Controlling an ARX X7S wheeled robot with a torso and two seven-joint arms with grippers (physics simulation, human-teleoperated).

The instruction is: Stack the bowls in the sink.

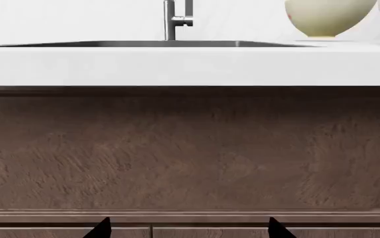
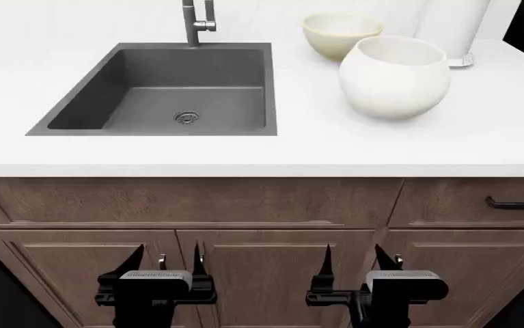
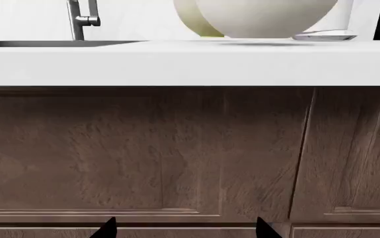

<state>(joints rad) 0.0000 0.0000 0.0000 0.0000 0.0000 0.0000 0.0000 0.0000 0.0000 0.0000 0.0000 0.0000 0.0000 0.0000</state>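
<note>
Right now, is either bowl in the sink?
No, the cream bowl and white bowl both stand on the counter, right of the empty sink.

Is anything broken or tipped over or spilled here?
No, nothing stands out. The cream bowl and the white bowl sit upright on the counter, and the sink holds nothing but its drain.
</note>
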